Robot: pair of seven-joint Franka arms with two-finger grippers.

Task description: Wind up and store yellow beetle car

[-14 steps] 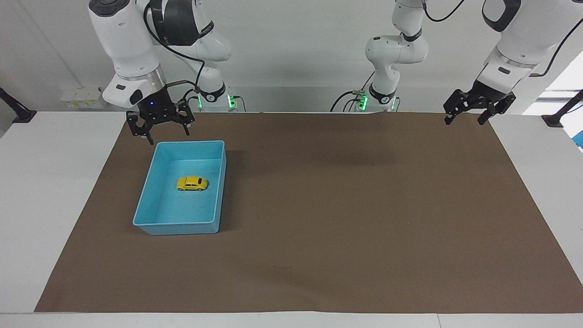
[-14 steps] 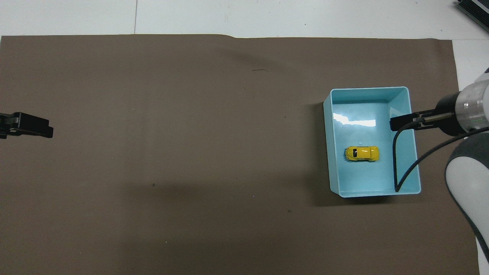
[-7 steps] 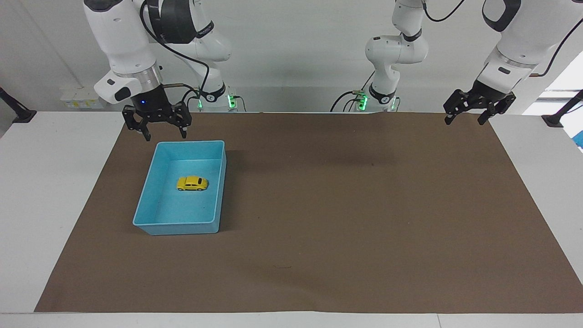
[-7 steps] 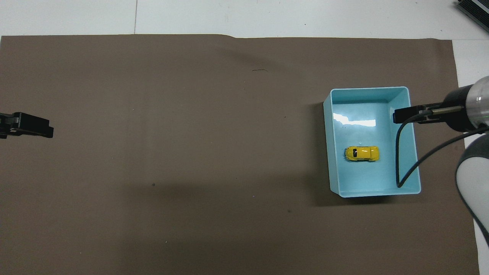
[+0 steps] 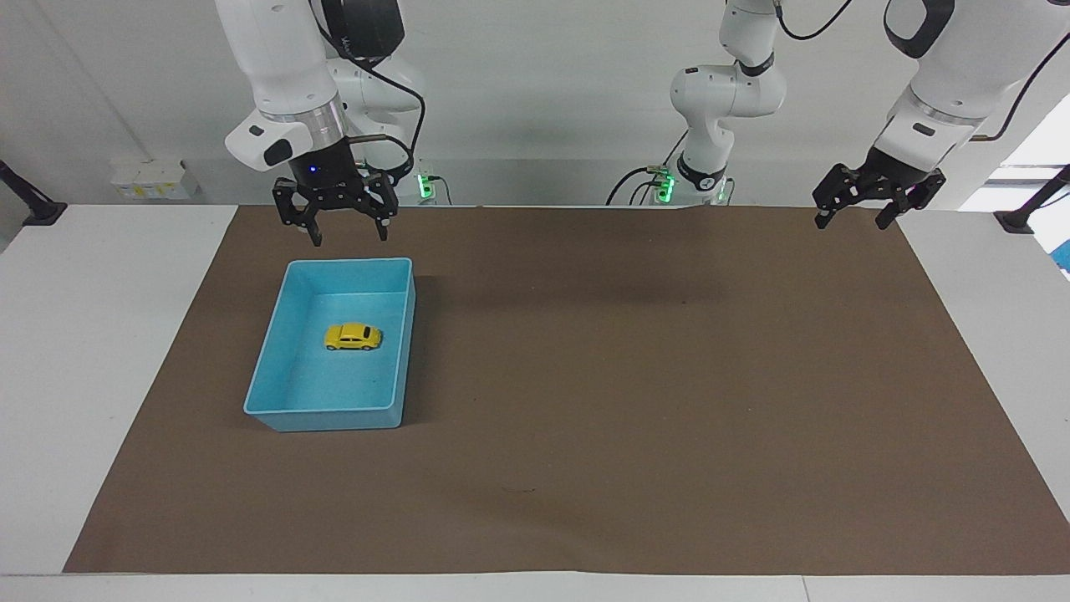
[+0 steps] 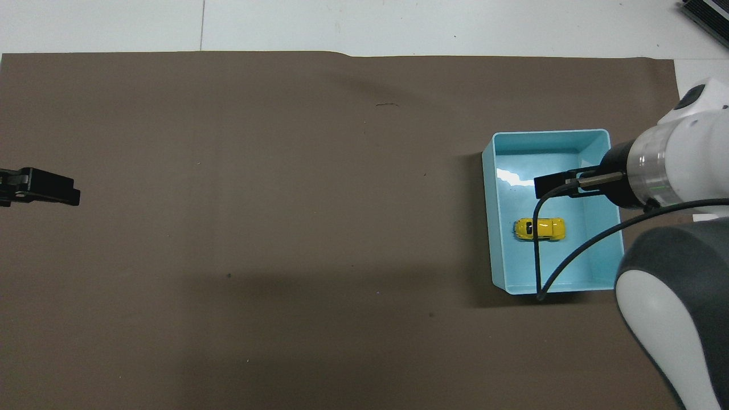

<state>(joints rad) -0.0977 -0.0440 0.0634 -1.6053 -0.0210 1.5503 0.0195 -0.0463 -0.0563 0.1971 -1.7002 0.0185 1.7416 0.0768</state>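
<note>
Car [image 5: 353,337] unmoved (right end effector [image 5: 349,237] shifted)

A white table [image 5: 100,351] fills the view, and a big brown mat [image 5: 635,376] lies flat across nearly all of it, white margins showing at both ends. A plain white wall [image 5: 535,92] stands at the table's edge, evenly lit. A white socket strip [image 5: 150,180] sits low on it. Black clamp mounts [image 5: 33,205] grip the table's corners. Bright daylight spills from a window [image 5: 1032,146].
</note>
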